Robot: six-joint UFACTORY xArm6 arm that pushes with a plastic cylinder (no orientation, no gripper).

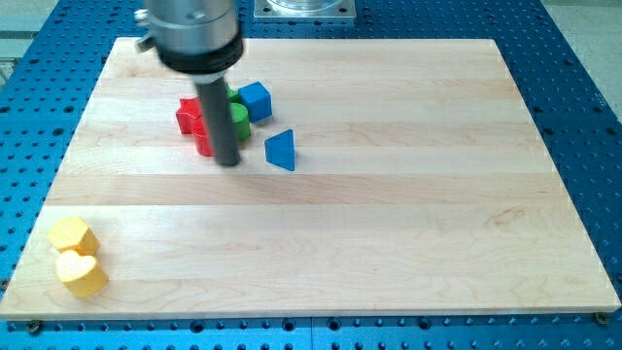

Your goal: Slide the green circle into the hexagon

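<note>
At the tabletop's [389,253] near-left corner sit a yellow heart [82,275] and yellow hexagon [73,235]. Farther back, my tip [229,161] stands beside the blue triangle [281,150], just before the red block [195,121], green circle [237,116] and blue cube [255,100]. No jaws exist.

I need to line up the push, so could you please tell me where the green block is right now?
The green block sits in the view's upper left-centre, partly hidden behind the rod, wedged between the red block on its left and the blue cube on its upper right; my tip rests just below it.
</note>
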